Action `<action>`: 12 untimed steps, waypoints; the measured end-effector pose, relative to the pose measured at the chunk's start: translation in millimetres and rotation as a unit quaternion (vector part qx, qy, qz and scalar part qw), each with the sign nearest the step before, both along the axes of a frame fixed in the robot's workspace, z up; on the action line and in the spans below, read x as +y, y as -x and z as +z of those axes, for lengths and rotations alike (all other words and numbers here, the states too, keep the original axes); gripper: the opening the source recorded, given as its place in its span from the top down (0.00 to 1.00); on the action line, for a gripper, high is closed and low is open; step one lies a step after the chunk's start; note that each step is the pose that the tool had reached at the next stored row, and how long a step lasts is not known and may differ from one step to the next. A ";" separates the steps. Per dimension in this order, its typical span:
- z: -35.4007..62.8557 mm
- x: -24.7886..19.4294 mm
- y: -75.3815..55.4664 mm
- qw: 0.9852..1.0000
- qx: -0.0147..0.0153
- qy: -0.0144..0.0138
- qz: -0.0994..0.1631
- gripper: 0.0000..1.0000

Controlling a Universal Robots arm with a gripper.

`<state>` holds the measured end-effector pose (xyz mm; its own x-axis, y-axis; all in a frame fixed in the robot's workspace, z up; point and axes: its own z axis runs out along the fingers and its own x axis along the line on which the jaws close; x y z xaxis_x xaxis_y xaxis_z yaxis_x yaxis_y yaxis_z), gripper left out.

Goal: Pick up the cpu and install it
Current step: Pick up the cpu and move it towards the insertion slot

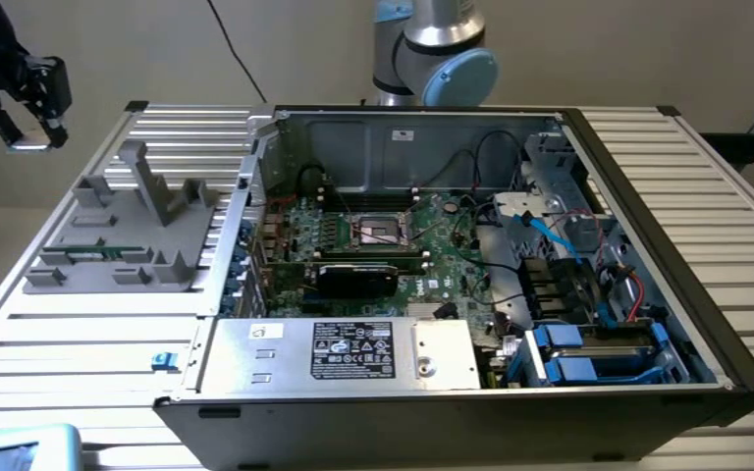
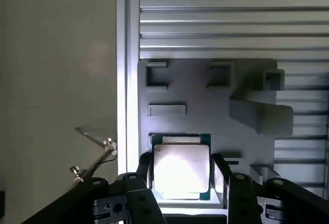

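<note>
1. A robot arm's black two-fingered gripper hung high over the edge of a silver slatted metal table at the exterior view's left, well above a flat grey plastic parts fixture
2. The small square cpu, with a shiny silver lid and a thin green rim, was held between the gripper's fingers, above the table. The wrist view framed it between the two dark fingers, and the jaws stood fairly wide and held it
3. The step in hand looked like the carry towards the socket. The chip had already been lifted. The square metal-framed socket on the green motherboard sat well apart, inside the open dark-walled computer case towards the exterior view's right
4. The carry from here would call for a steady move that keeps the chip centred between the fingers, pads meeting two opposite edges squarely, and a light, even squeeze so the thin board stays level
5. Strong glare washed out the lid, so no marking or corner mark could be read. The gripper's fingers partly hid the chip's sides in the wrist view. It could not be told whether the socket's frame stood open
</note>
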<state>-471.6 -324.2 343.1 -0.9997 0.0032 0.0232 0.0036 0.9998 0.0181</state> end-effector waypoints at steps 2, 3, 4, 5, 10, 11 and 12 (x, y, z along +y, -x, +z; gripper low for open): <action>2.4 0.0 -4.0 1.000 0.000 0.000 0.000 0.44; 3.5 0.0 -6.0 1.000 0.000 0.000 0.000 0.44; 4.3 0.0 -8.2 1.000 0.000 0.000 0.000 0.44; 5.0 0.0 -10.5 1.000 0.000 0.000 0.000 0.44; 8.3 0.0 -21.9 1.000 0.000 0.000 0.000 0.44; 8.8 0.0 -24.5 1.000 0.000 0.000 0.000 0.44; 9.2 0.0 -27.0 1.000 0.000 0.000 0.000 0.44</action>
